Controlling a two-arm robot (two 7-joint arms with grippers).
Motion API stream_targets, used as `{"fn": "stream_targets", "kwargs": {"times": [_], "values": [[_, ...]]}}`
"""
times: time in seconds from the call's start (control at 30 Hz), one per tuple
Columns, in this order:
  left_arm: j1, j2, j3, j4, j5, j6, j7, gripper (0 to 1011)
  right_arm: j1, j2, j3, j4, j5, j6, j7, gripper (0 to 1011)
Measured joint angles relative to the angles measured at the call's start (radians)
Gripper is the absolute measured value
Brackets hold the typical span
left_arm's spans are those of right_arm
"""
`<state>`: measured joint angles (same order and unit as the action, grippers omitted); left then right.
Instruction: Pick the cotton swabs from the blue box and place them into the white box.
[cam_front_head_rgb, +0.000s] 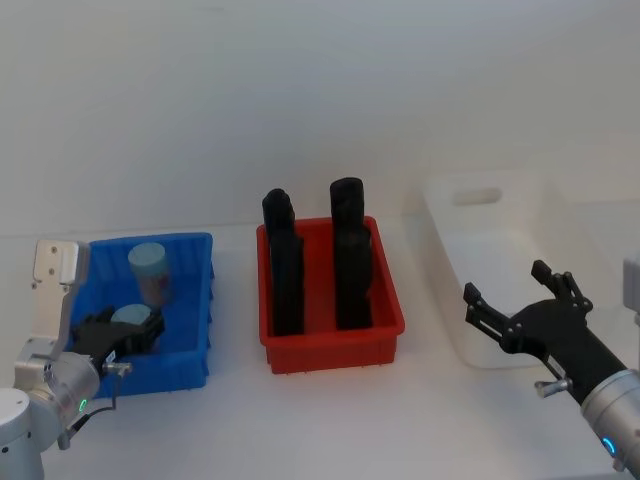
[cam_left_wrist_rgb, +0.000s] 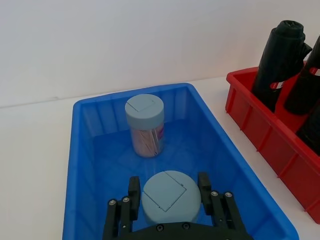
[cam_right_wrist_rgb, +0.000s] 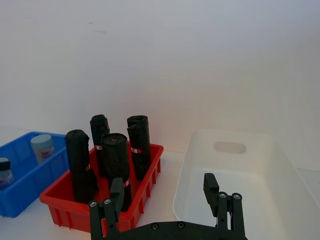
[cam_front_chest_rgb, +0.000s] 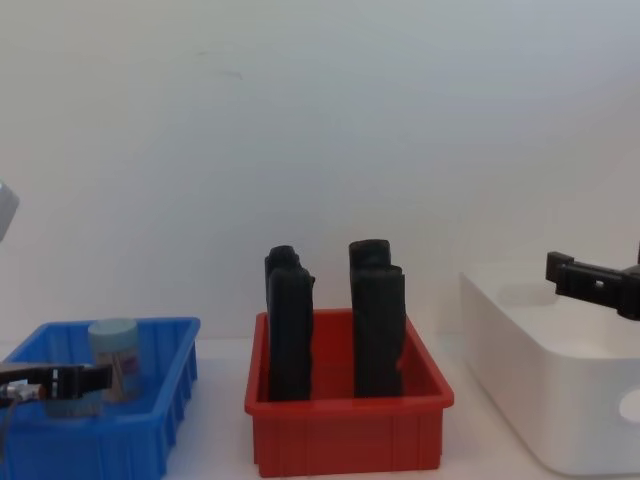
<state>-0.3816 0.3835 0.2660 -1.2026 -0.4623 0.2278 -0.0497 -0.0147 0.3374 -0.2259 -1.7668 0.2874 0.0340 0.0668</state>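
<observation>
Cotton swabs: two clear jars with pale blue-grey lids, both upright inside the blue box, lower left of the head view.

- Near jar stands at the box's front end. The left gripper is down in the box, one black finger against each side of the lid, closing on the jar. The jar base looks to be on the box floor; contact is not certain.
- Right gripper, lower right of the head view, is spread wide and holds nothing. It hangs over the front part of the white box.
- Far jar is alone toward the back of the blue box, apart from the near jar. Swab sticks and a pinkish label show through its wall.
- Red bin, centre of the frame, sits between the blue and white boxes and holds tall black rolls standing upright.
- White box, right of the frame, has an oval handle hole in its far wall.
</observation>
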Motion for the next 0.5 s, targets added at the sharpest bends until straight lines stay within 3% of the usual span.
{"fn": "stream_targets", "kwargs": {"times": [0.13, 0.5], "values": [[-0.001, -0.001, -0.001, 0.001, -0.002, -0.002, -0.009, 670, 0.000, 0.000, 0.000, 0.000, 0.000, 0.000, 0.000, 1002], [0.006, 0.006, -0.005, -0.053, 0.011, 0.001, -0.025, 670, 0.000, 0.000, 0.000, 0.000, 0.000, 0.000, 0.000, 1002]]}}
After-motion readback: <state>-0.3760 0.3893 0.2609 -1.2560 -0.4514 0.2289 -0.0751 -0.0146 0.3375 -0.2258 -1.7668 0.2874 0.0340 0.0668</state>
